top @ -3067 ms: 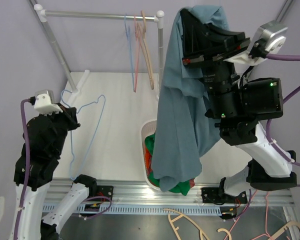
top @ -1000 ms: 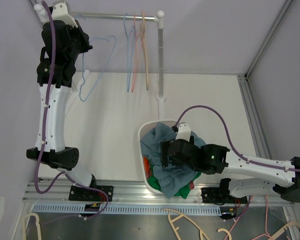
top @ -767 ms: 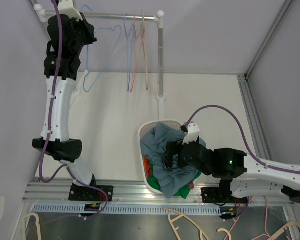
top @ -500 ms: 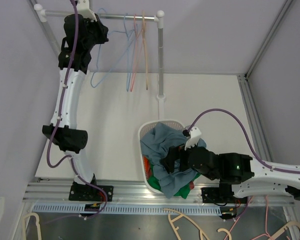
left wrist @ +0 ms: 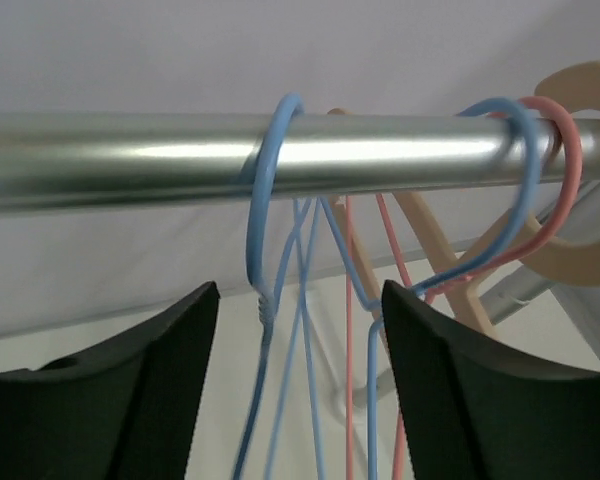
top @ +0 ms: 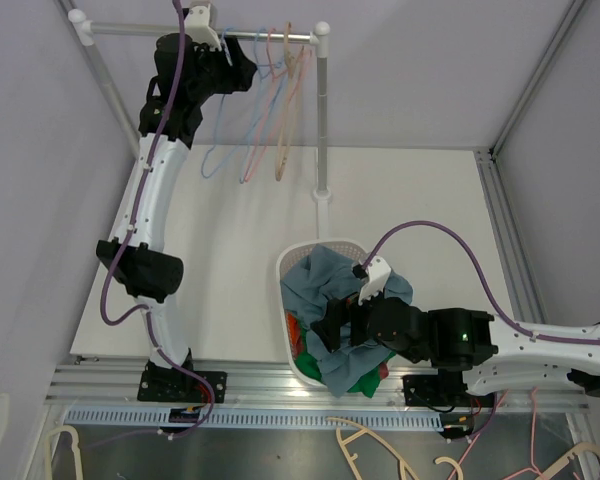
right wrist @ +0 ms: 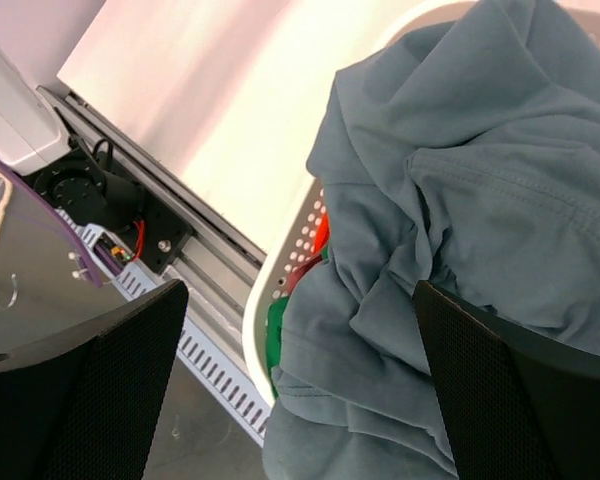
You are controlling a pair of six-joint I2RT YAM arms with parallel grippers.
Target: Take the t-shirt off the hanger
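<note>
The grey-blue t-shirt [top: 320,285] [right wrist: 460,180] lies crumpled in the white basket [top: 283,300] [right wrist: 280,270], on top of red and green clothes. My right gripper [top: 330,330] [right wrist: 300,400] hovers just above it, open and holding nothing. A bare blue wire hanger [top: 209,165] [left wrist: 263,230] hangs by its hook on the metal rail [top: 130,29] [left wrist: 110,160]. My left gripper [top: 242,72] [left wrist: 300,390] is up at the rail, open, with the hanger's neck between its fingers and touching neither.
Another blue hanger, a pink one and a beige one [top: 285,130] hang bunched on the rail just right of the left gripper, near the upright post [top: 322,110]. Loose beige hangers [top: 370,445] lie on the floor in front of the arm bases.
My left arm carried the blue hanger rightward along the rail, then opened; the hanger now hangs free. My right gripper came down over the basket and opened, releasing the t-shirt.
</note>
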